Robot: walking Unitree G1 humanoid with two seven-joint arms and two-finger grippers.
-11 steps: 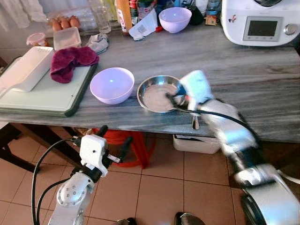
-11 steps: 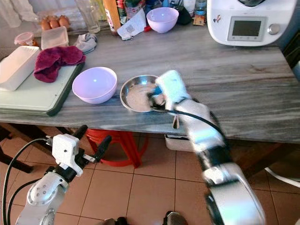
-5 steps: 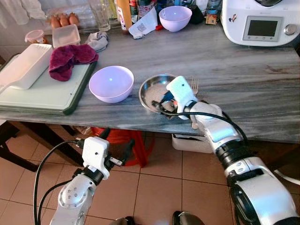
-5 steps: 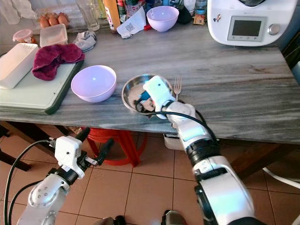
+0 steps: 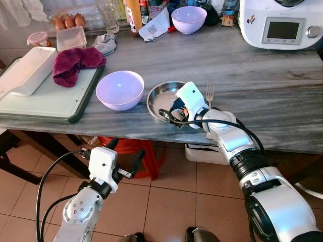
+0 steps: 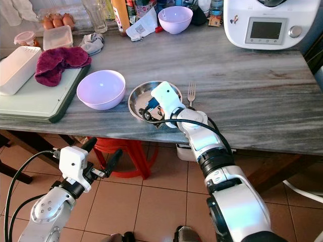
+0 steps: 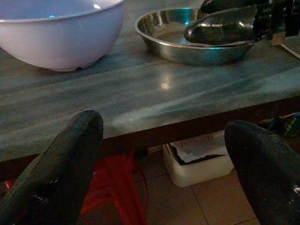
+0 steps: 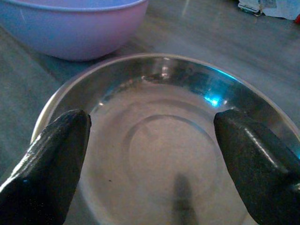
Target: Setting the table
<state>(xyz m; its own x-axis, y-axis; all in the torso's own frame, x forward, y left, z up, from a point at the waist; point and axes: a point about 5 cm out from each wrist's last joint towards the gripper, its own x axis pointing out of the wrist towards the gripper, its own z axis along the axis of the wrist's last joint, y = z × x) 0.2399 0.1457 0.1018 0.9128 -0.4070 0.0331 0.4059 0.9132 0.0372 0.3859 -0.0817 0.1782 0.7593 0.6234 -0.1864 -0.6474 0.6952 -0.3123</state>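
Observation:
A shallow steel dish (image 5: 157, 97) sits near the table's front edge, to the right of a lavender bowl (image 5: 120, 89). My right gripper (image 5: 169, 109) hovers low over the dish, open, with its black fingers (image 8: 51, 159) spread across the dish (image 8: 159, 136) and nothing between them. A fork (image 5: 209, 94) lies on the table just right of the dish, beside my right wrist. My left gripper (image 5: 123, 152) is in front of the table's front edge, at about table-top height, open and empty, looking forward and slightly down at the bowl (image 7: 61, 33) and the dish (image 7: 187, 47).
A green cutting board (image 5: 45, 103) with a white container (image 5: 25, 73) and a maroon cloth (image 5: 75, 63) lies at the left. A second lavender bowl (image 5: 188, 19), bottles and a white kitchen appliance (image 5: 280, 22) stand at the back. A red stool (image 5: 144, 151) is under the table.
My right gripper has moved left and nearer over the steel dish, uncovering the fork that now lies beside it. The left arm has barely moved.

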